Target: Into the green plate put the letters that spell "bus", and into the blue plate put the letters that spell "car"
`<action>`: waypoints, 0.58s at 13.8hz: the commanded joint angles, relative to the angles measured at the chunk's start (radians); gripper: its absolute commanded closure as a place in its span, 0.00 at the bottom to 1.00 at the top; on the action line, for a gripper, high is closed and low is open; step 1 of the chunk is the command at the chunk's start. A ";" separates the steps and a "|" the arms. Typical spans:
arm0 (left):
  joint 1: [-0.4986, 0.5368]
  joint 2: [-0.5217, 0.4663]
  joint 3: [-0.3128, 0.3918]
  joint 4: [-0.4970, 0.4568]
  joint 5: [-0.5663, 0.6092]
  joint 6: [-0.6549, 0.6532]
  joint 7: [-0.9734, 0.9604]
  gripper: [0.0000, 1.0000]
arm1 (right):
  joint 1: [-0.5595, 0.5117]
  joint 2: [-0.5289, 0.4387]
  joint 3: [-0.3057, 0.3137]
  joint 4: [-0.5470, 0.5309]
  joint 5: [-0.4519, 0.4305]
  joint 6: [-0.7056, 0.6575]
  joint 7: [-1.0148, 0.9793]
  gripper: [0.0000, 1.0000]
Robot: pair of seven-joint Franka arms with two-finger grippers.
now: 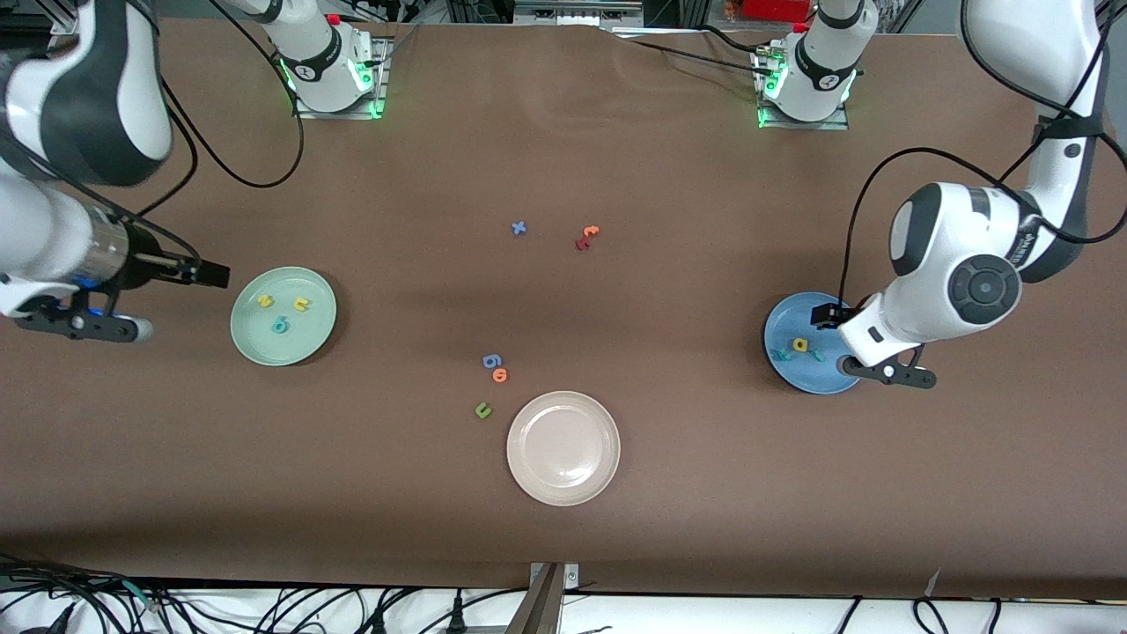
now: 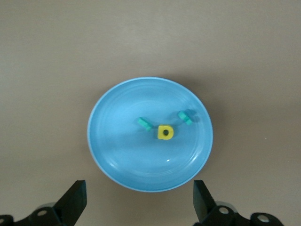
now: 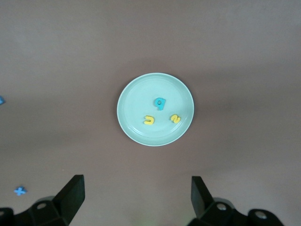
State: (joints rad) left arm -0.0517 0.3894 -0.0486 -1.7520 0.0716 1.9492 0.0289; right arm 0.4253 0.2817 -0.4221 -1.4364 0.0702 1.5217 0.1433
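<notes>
Both my grippers hung open and empty: left gripper (image 2: 138, 202) over the round blue plate (image 1: 784, 328) holding c, a, r; right gripper (image 3: 136, 200) beside the mint-green plate (image 1: 264, 348), at its nine o'clock, holding b, u, s. Best done by lifting straight clear without nudging rims.

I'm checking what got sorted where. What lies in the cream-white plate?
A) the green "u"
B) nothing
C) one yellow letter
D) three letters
B: the cream-white plate shows only its bare surface, while the green "u" lies on the table beside it, toward the right arm's end.
</notes>
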 commanded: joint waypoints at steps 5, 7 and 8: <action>0.056 -0.161 -0.010 0.006 -0.039 -0.196 -0.001 0.00 | -0.017 -0.119 0.005 -0.032 -0.015 -0.008 -0.014 0.00; 0.058 -0.196 -0.010 0.018 -0.041 -0.249 -0.007 0.00 | -0.072 -0.142 0.032 -0.039 -0.023 -0.006 -0.014 0.00; 0.056 -0.220 -0.008 0.032 -0.041 -0.286 -0.007 0.00 | -0.116 -0.156 0.077 -0.042 -0.026 -0.006 -0.014 0.00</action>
State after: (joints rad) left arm -0.0045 0.2182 -0.0492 -1.7313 0.0554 1.7235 0.0254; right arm 0.3794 0.1828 -0.4114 -1.4414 0.0629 1.5188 0.1412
